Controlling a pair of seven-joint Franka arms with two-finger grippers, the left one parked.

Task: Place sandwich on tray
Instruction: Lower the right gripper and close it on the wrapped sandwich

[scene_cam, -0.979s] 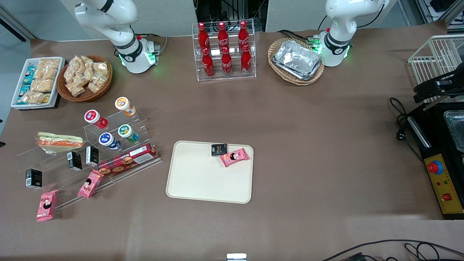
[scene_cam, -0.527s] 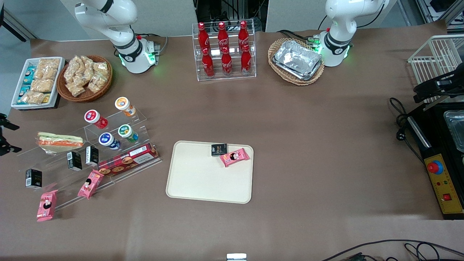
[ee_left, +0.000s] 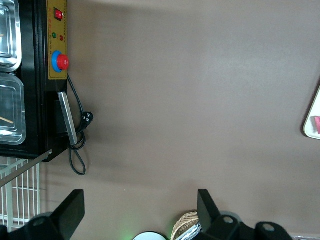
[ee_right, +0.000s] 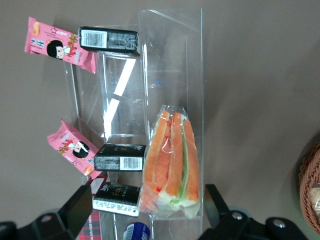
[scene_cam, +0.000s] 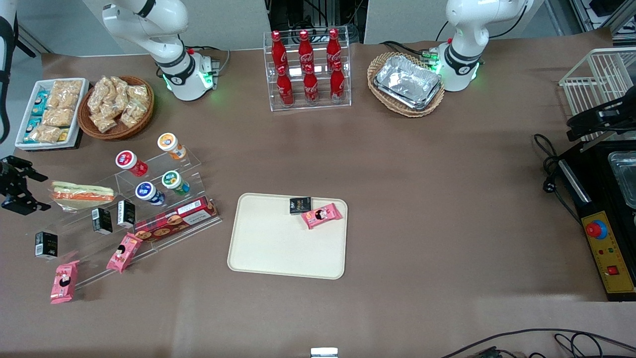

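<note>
Front view, starting nearest the camera: the cream tray (scene_cam: 278,248) lies flat on the brown bench (scene_cam: 422,199), carrying a pink snack packet (scene_cam: 322,215) and a small black box (scene_cam: 300,205) at its edge farthest from the camera. Toward the working arm's end of the bench stands a clear stepped display stand (scene_cam: 164,199). Two more pink packets (scene_cam: 64,281) lie at its lowest step, nearest the camera, with black boxes (scene_cam: 102,221) and a red plaid biscuit box (scene_cam: 176,219) a step up. The sandwich (scene_cam: 82,191) lies on its side on the stand, farther from the camera than those boxes and well apart from the tray. Round-lidded cups (scene_cam: 171,180) sit beside it on the upper steps.

The end effector (scene_cam: 17,185) hangs just beside the sandwich's outer end, near the bench's edge, not touching it. In the right wrist view its two fingers (ee_right: 75,210) are spread wide with nothing between them, and the sandwich (ee_right: 172,162) shows between them on the clear shelf, orange and green layers visible through the wrap.

Farther from the camera, a wicker basket of snack bags (scene_cam: 115,107) and a white tray of snacks (scene_cam: 49,112) sit near the arm's base. A rack of red bottles (scene_cam: 307,69) and a basket of foil trays (scene_cam: 406,83) stand farthest away.
</note>
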